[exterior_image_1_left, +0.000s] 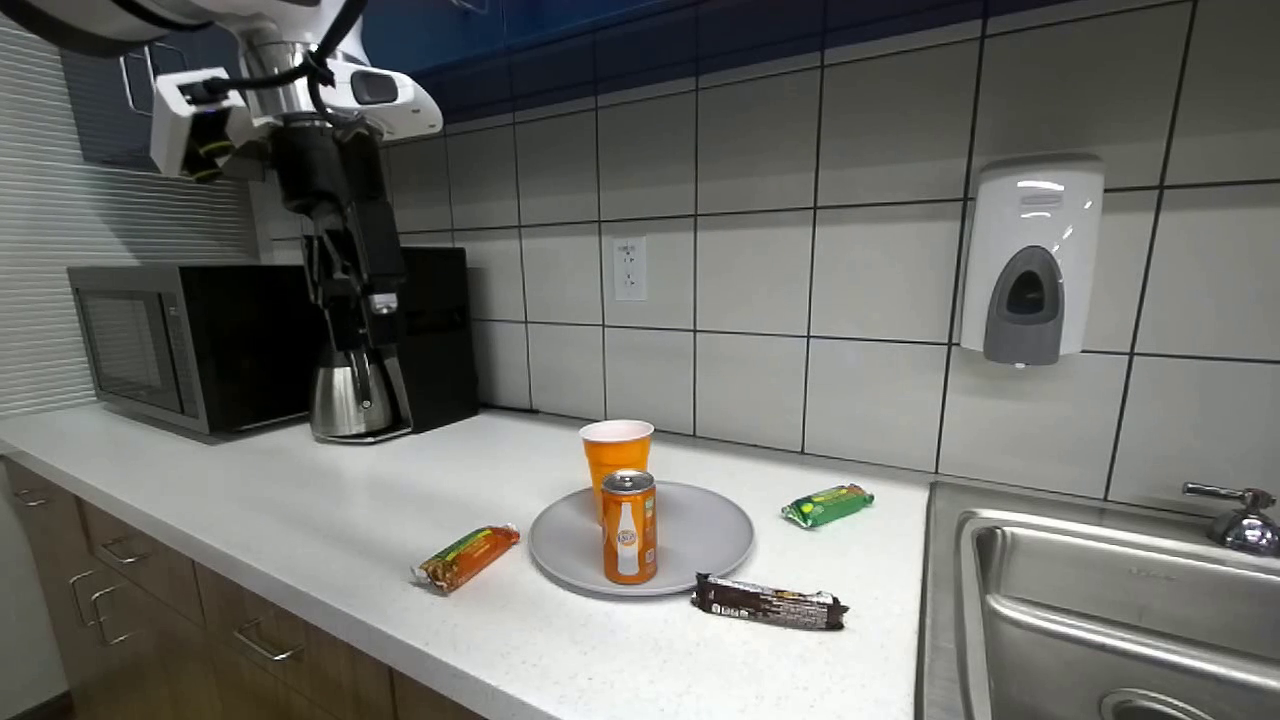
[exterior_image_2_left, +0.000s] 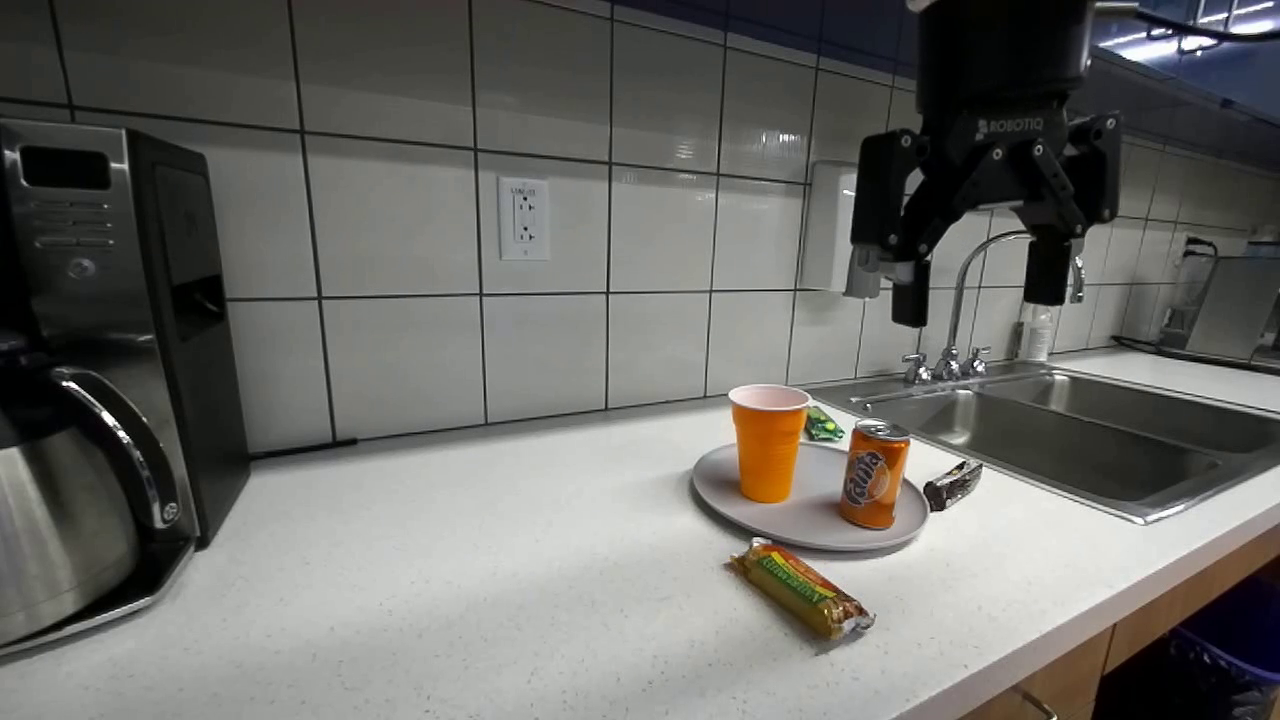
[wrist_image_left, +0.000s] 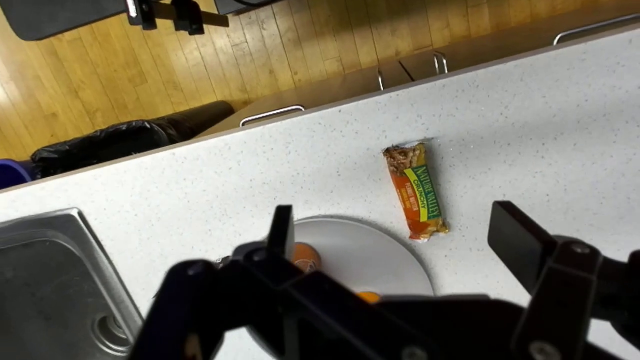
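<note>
My gripper (exterior_image_2_left: 978, 290) is open and empty, pointing down, high above the counter; it shows in the wrist view (wrist_image_left: 395, 230) with its fingers wide apart. A grey plate (exterior_image_1_left: 705, 525) bears an upright orange cup (exterior_image_2_left: 768, 450) and an upright orange Fanta can (exterior_image_2_left: 873, 478). In the wrist view, the gripper partly hides the can (wrist_image_left: 306, 256) and mostly hides the cup (wrist_image_left: 368, 296). An orange-and-green granola bar (wrist_image_left: 415, 192) lies beside the plate. A dark-wrapped bar (exterior_image_1_left: 768, 602) and a green-wrapped bar (exterior_image_1_left: 828, 506) lie on the plate's sink side.
A steel sink (exterior_image_1_left: 975, 600) with a faucet (exterior_image_2_left: 950, 365) is set into the counter (exterior_image_2_left: 450, 570). A coffee maker with a steel carafe (exterior_image_1_left: 350, 395) and a microwave (exterior_image_1_left: 130, 345) stand at the far end. A soap dispenser (exterior_image_1_left: 1035, 260) hangs on the tiled wall.
</note>
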